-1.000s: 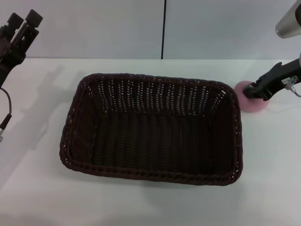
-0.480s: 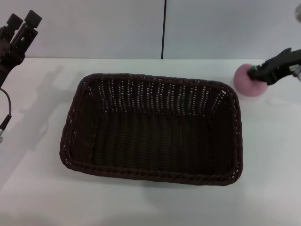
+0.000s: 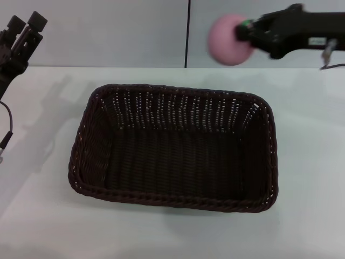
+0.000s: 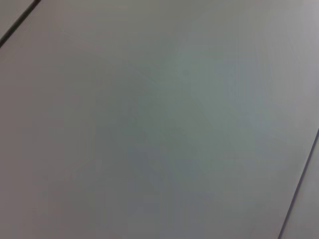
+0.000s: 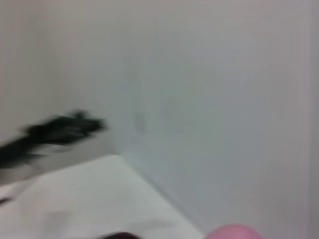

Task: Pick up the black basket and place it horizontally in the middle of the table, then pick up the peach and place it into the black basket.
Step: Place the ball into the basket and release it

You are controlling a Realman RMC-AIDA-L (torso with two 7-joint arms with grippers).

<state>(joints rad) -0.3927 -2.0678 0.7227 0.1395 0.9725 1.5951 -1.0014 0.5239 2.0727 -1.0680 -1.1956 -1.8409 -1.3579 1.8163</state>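
The black basket (image 3: 175, 147) lies lengthwise across the middle of the white table (image 3: 312, 162), open side up and empty. My right gripper (image 3: 245, 33) is shut on the pink peach (image 3: 229, 39) and holds it high in the air above the basket's far right rim. A sliver of the peach (image 5: 233, 232) shows in the right wrist view. My left gripper (image 3: 24, 27) is parked high at the far left, away from the basket.
A grey wall with a dark vertical seam (image 3: 187, 32) stands behind the table. The left arm's cable (image 3: 7, 132) hangs at the left edge. The left arm (image 5: 55, 132) shows far off in the right wrist view.
My right gripper has lifted the peach off the table at the right and carried it up and leftward toward the basket. The basket and left arm have not moved.
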